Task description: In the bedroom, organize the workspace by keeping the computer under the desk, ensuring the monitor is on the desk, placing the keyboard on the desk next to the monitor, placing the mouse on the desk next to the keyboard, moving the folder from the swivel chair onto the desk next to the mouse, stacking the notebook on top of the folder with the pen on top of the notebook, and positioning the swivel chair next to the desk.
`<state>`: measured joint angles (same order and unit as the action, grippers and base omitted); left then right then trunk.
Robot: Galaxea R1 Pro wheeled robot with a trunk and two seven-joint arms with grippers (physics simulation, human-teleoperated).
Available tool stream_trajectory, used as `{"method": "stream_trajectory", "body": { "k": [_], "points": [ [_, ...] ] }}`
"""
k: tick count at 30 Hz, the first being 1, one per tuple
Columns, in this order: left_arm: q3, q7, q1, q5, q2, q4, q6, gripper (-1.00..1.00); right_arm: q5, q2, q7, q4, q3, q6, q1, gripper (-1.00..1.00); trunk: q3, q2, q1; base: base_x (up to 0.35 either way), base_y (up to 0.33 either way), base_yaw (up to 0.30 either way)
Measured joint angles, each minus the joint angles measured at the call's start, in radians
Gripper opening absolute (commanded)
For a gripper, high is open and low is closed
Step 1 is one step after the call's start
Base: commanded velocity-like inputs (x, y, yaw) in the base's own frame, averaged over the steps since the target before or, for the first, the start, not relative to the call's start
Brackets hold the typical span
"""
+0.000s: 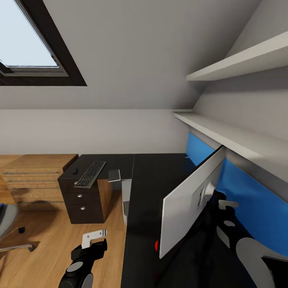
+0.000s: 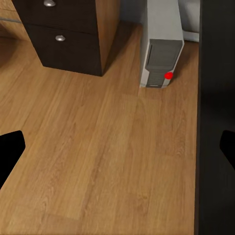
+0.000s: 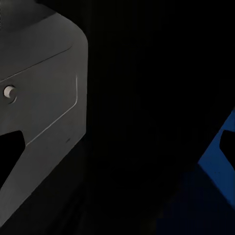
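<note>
Left gripper (image 2: 117, 147): fingers spread, nothing between them, above bare wood floor (image 2: 98, 147); computer (image 2: 160, 49) ahead of the fingertips, well apart, on the floor under the desk (image 1: 152, 188), beside the black drawer unit (image 2: 63, 39). Right gripper (image 1: 229, 205): behind the monitor (image 1: 188, 200), near its white back; spread or pressed together, cannot tell. Monitor tilted on the desk. Keyboard (image 1: 90, 174) and mouse (image 1: 75, 171) on the far desk wing.

Head high over desk (image 1: 148, 188); wrists close below.
</note>
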<state>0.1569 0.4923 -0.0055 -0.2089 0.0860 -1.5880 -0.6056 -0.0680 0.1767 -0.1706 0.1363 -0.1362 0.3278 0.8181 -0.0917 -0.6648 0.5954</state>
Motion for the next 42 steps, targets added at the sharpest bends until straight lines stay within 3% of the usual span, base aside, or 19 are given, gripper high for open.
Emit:
{"method": "stream_trajectory", "body": {
  "k": [8,27,33,34,35,39,40,42],
  "points": [
    [0.0,0.0,0.0,0.0,0.0,0.0,0.0,1.0,0.0,0.0,0.0,0.0,0.0,0.0,0.0,1.0,0.0,0.0,0.0,-0.151,0.0,0.0],
    [-0.001,0.0,0.0,0.0,0.0,0.0,0.0,1.0,0.003,-0.004,-0.003,0.001,0.002,-0.005,0.0,1.0,0.0,0.0,0.001,-0.324,0.015,0.0],
    [-0.003,0.0,0.0,0.001,0.0,0.0,0.0,1.0,0.004,-0.026,-0.005,0.005,0.001,-0.009,0.001,1.0,0.0,0.0,0.001,-0.304,0.094,0.0],
    [-0.005,0.001,0.0,0.002,0.0,0.0,0.002,1.0,0.004,-0.07,-0.01,0.071,-0.002,-0.113,0.001,1.0,0.0,0.0,0.0,-0.097,0.024,0.0],
    [-0.006,0.001,0.0,0.001,0.0,0.0,0.002,1.0,0.006,-0.091,-0.01,0.127,-0.008,-0.185,0.001,1.0,0.0,0.0,0.0,-0.078,0.019,0.0],
    [-0.007,0.001,0.0,0.002,0.0,0.0,0.003,1.0,0.011,-0.117,-0.01,0.313,-0.017,-0.394,-0.041,1.0,0.0,0.0,0.0,-0.037,0.009,0.0],
    [-0.009,0.001,0.0,0.002,0.0,0.0,0.003,1.0,0.019,-0.13,-0.012,0.503,-0.019,-0.539,-0.132,1.0,0.0,0.0,0.0,-0.01,0.003,0.0],
    [-0.01,0.001,0.0,0.002,0.0,0.0,0.003,1.0,0.028,-0.142,-0.014,0.619,-0.019,-0.596,-0.19,1.0,0.0,0.0,0.0,-0.008,0.002,0.0]
  ]
}}
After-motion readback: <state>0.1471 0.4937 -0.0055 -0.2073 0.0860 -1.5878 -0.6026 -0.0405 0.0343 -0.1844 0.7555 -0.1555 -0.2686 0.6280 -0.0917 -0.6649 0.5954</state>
